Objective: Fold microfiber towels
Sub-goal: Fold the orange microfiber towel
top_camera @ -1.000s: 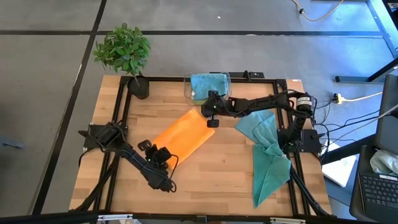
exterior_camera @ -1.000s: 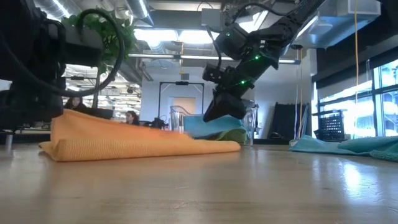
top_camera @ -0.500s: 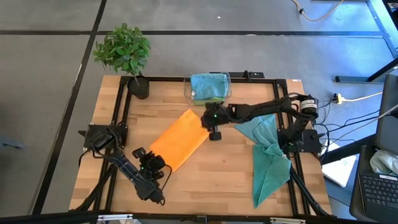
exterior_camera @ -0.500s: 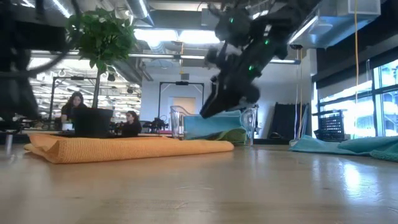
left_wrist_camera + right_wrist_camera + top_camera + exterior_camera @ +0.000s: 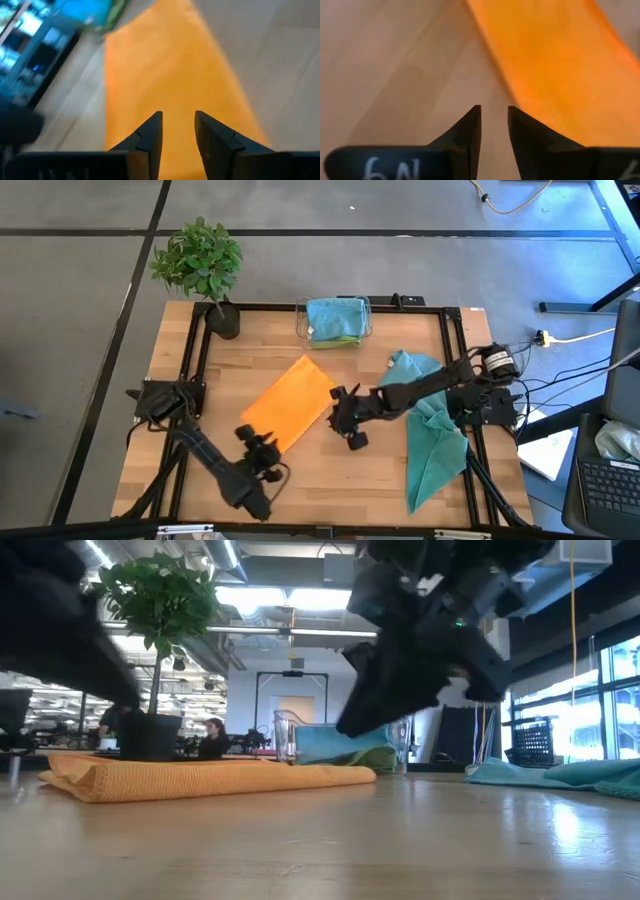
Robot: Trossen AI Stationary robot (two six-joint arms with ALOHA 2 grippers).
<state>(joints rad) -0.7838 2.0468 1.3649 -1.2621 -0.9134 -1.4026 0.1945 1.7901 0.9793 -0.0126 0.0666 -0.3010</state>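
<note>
From above, you see the orange towel (image 5: 288, 402) folded into a strip mid-counter (image 5: 340, 470), the left hand (image 5: 262, 452) at its near end, the right hand (image 5: 348, 418) beside it. Teal towels (image 5: 432, 430) lie unfolded at right; a blue one sits in the clear bin (image 5: 336, 320). Both wrist views show each hand's fingers slightly parted, holding nothing. Most folding remains.

- An open office or lab is shown: exposed ceiling ducts (image 5: 270, 635), seated people (image 5: 212, 736) at desks behind.
- A laptop (image 5: 605, 480) is seen at 4 o'clock.
</note>
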